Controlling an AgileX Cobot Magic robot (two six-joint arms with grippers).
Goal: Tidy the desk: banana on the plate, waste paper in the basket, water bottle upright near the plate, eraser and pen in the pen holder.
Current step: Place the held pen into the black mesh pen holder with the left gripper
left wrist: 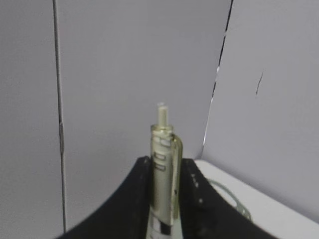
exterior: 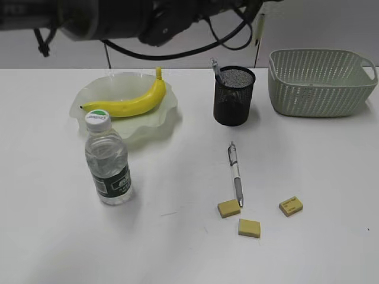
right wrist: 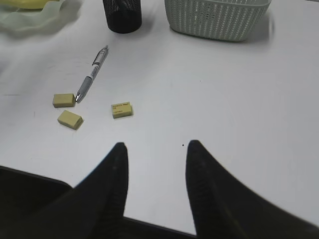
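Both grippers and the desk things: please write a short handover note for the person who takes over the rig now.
Left gripper: shut on a pen, raised off the desk.
Right gripper: open, empty, above the desk.
Done: banana on plate; water bottle upright beside it.
Left: second pen and three erasers lie on the desk; pen holder already has something in it. Basket: contents cannot be seen.
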